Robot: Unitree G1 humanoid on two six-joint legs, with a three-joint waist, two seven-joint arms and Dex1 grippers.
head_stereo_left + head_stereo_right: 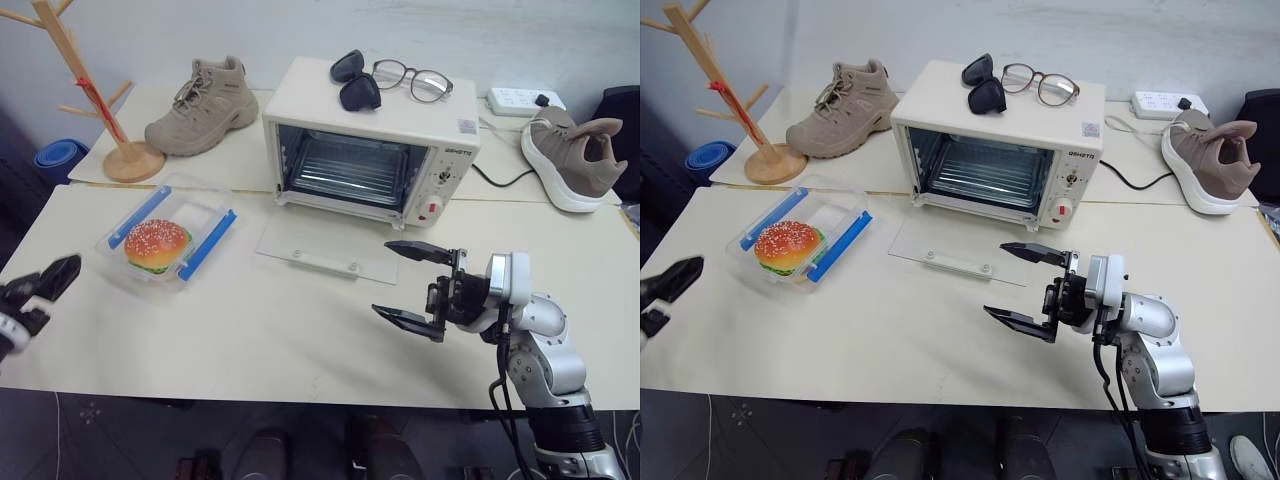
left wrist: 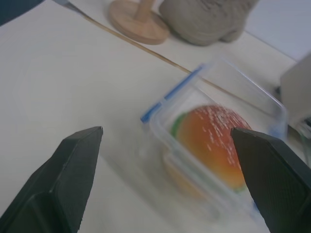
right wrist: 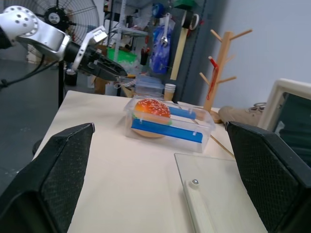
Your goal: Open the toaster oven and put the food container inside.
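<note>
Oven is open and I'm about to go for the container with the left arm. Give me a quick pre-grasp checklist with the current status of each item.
1. Toaster oven door down: ok, glass lies flat on the table, cavity open.
2. Rack free to take the box: ok, nothing seen on it.
3. Food container reachable: ok, on the table between the left claw and the oven, nothing on top.
4. Left claw ready: ok, open and pointed at the container, not touching it.
5. Right claw out of the way: not ok, it hangs open just in front of the lowered door, close to the loading path.
6. Container lid clipped shut: cannot tell.
</note>
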